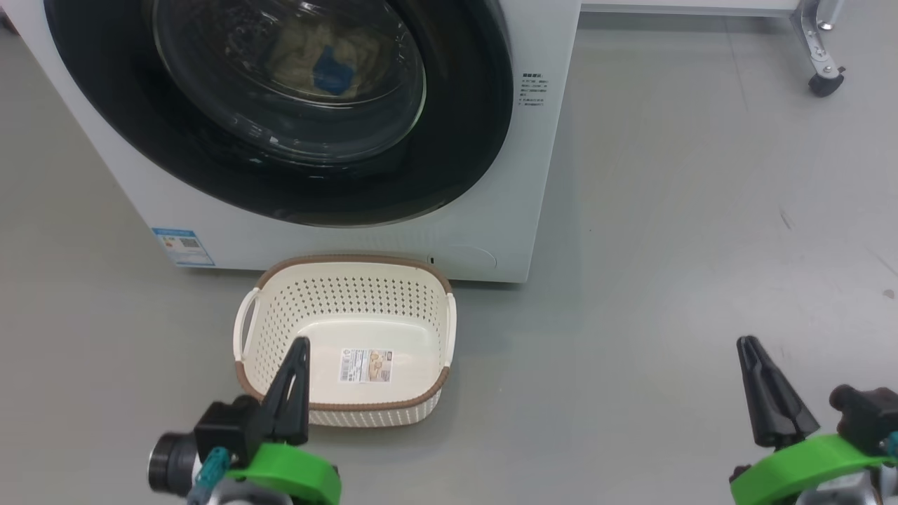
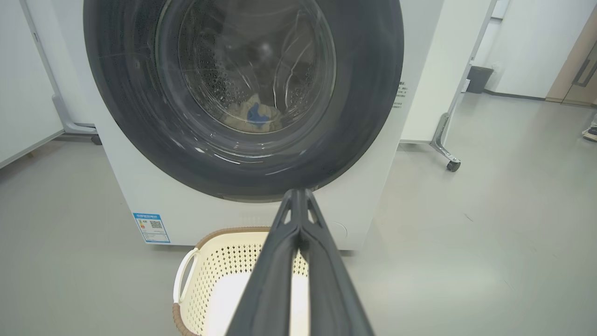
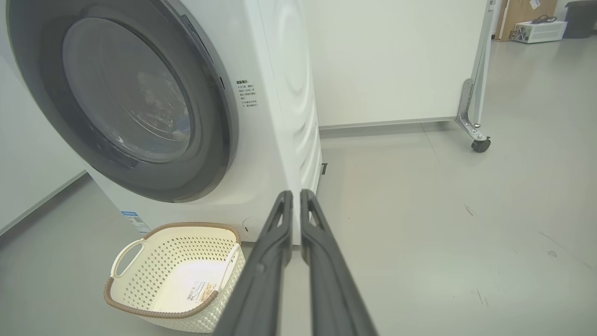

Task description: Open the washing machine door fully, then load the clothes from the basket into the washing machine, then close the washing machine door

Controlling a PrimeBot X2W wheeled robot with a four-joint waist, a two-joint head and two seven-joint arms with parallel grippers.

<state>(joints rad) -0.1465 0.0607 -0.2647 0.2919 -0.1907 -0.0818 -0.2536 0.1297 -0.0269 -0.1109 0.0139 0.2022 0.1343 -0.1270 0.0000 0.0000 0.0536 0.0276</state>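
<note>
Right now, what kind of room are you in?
Probably a laundry test lab: big white front-loading washing machine, small cream perforated plastic basket, bare grey floor, white partition panel on caster wheels.

Bright, even light; glare streaks the washing machine door (image 2: 242, 88).

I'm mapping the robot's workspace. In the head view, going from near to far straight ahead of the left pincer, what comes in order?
Nearest first: left pincer → basket → washing machine door → clothes behind its glass.
</note>
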